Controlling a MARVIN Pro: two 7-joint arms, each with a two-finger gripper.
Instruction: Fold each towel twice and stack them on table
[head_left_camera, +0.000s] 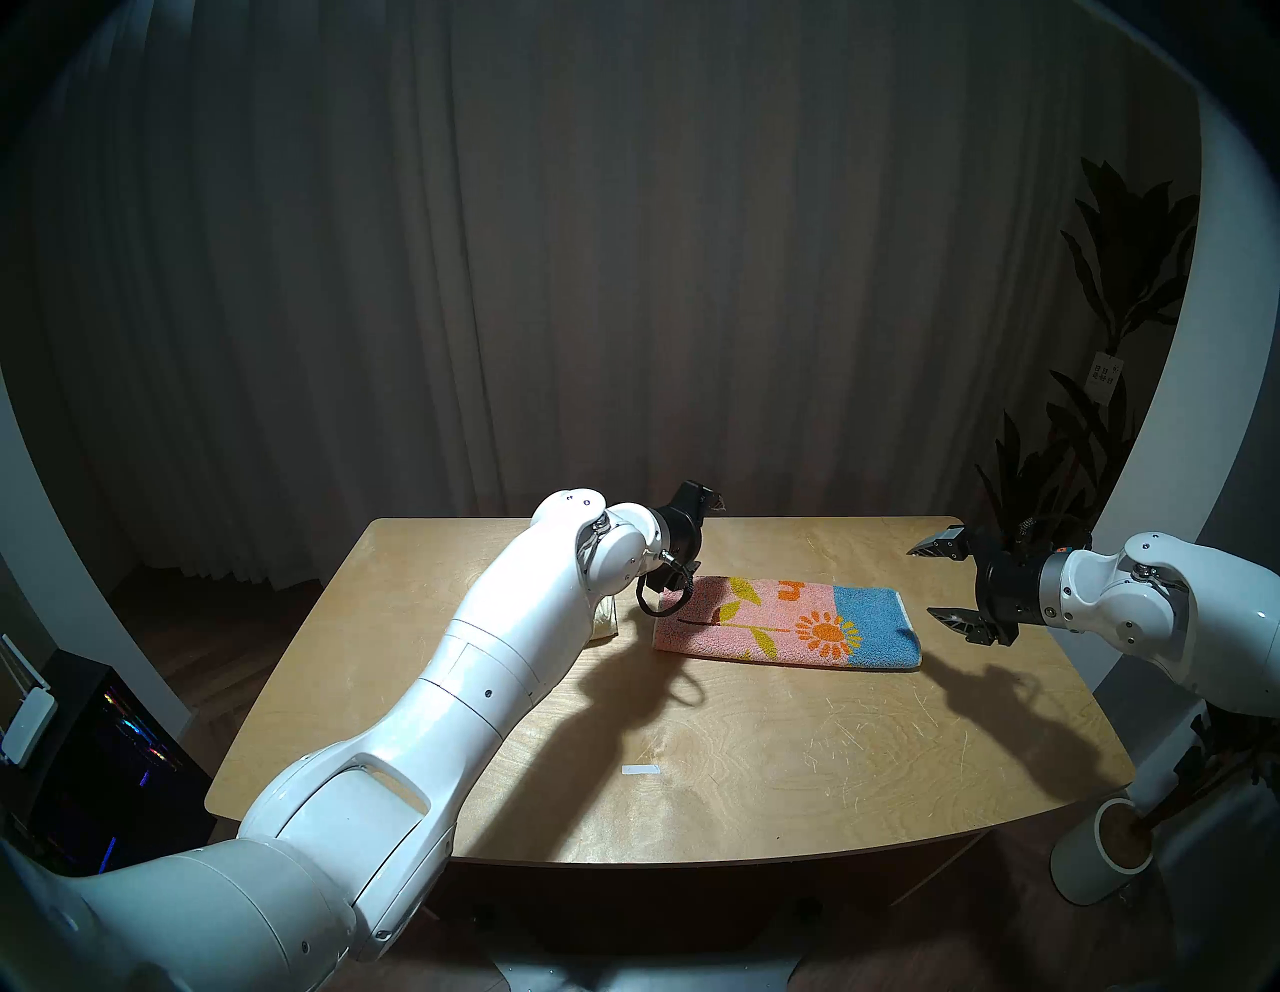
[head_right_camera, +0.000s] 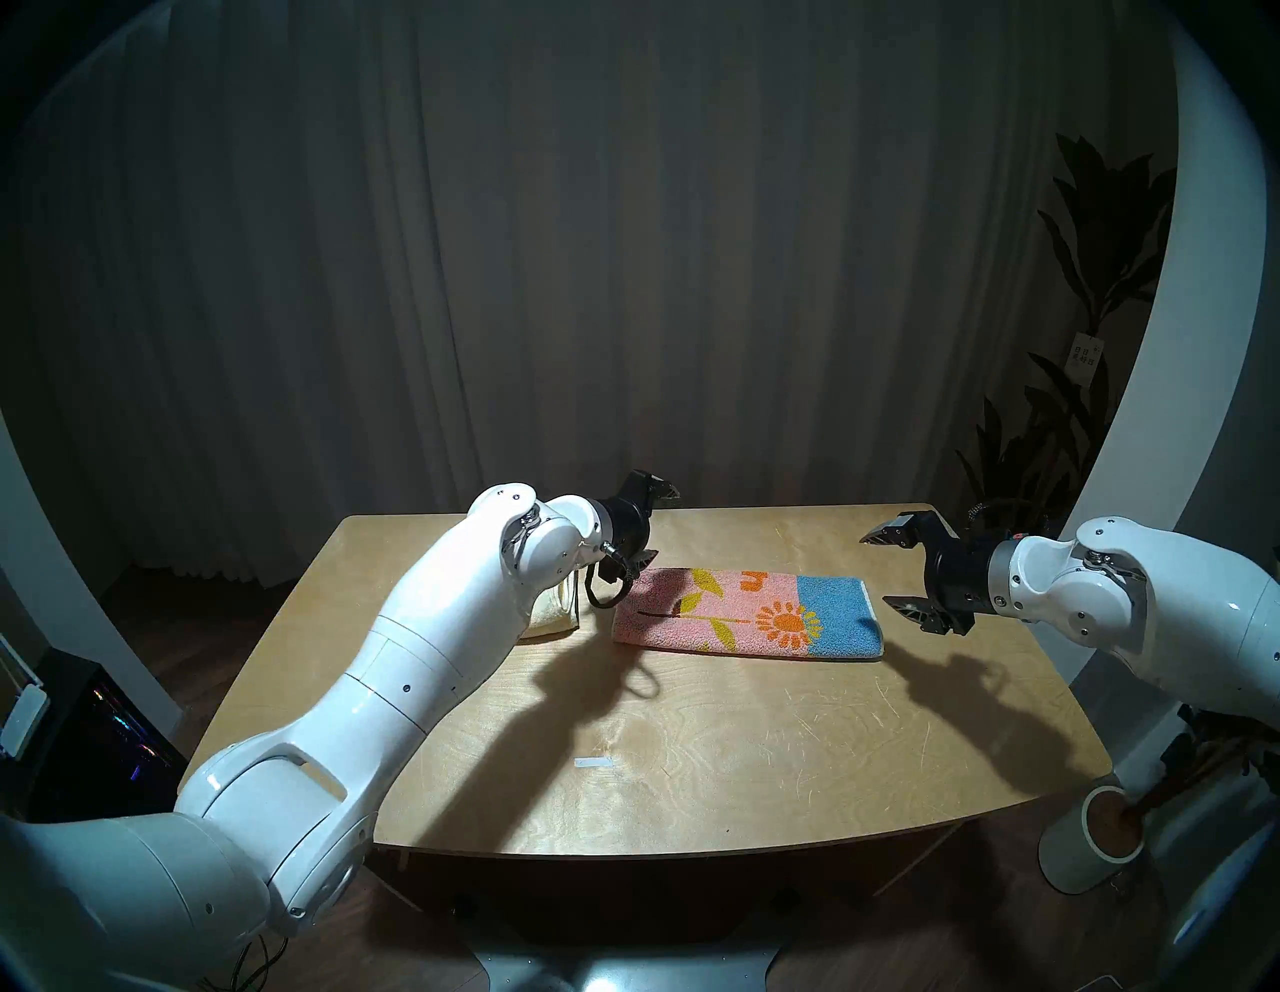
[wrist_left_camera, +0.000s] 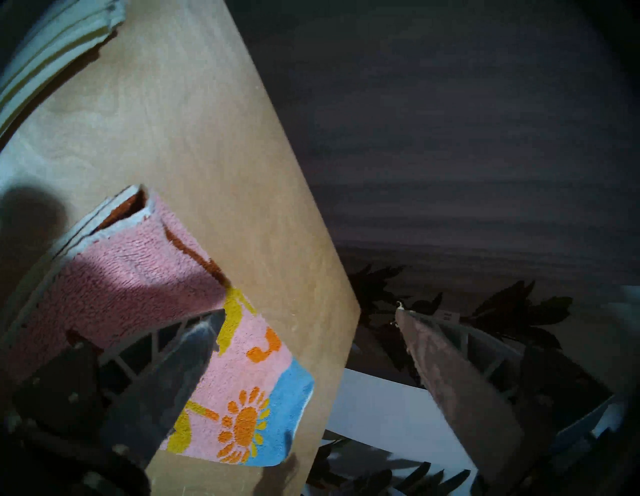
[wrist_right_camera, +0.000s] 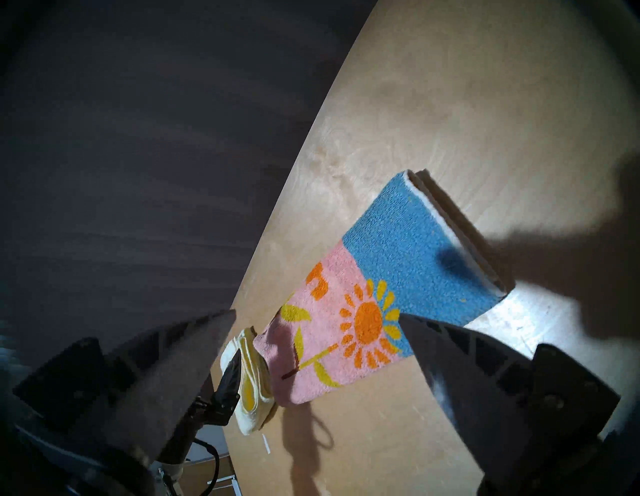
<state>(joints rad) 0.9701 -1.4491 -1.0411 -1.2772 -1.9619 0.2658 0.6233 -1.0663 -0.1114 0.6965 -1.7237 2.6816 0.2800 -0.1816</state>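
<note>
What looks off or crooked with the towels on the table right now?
The flower towel lies folded into a long strip, slightly skewed to the table edge, its left end gaping open in the left wrist view. The cream towel sits folded beside it, not stacked. Nothing looks spilled or damaged.
</note>
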